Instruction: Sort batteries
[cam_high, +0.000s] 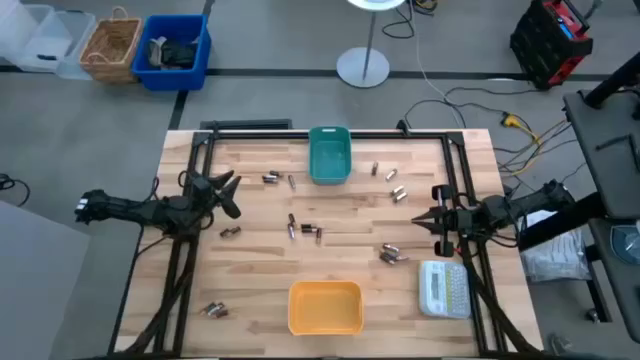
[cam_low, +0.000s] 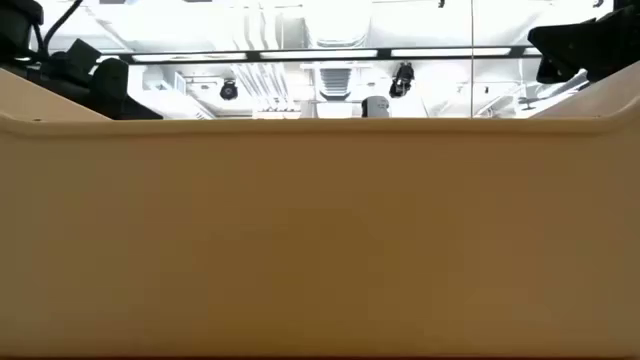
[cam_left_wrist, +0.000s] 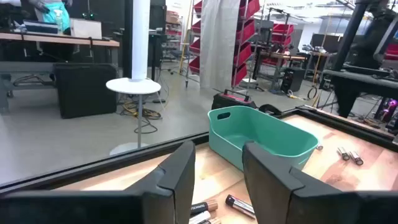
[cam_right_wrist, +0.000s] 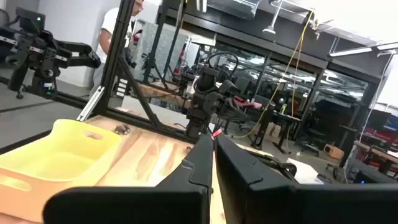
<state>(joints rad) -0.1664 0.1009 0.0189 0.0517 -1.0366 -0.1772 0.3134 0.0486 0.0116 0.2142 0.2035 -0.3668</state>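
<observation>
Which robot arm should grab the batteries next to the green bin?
Probably the left. The left gripper is open, near the batteries beside the teal bin; the right gripper is shut.

Label maker (cam_high: 443, 288), wicker basket (cam_high: 110, 45)

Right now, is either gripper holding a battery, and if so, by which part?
Nothing is held. The left gripper is open and empty; the right gripper is shut with nothing between its fingers.

No legible txt anywhere — labels, brands, nos. all unreadable.
</observation>
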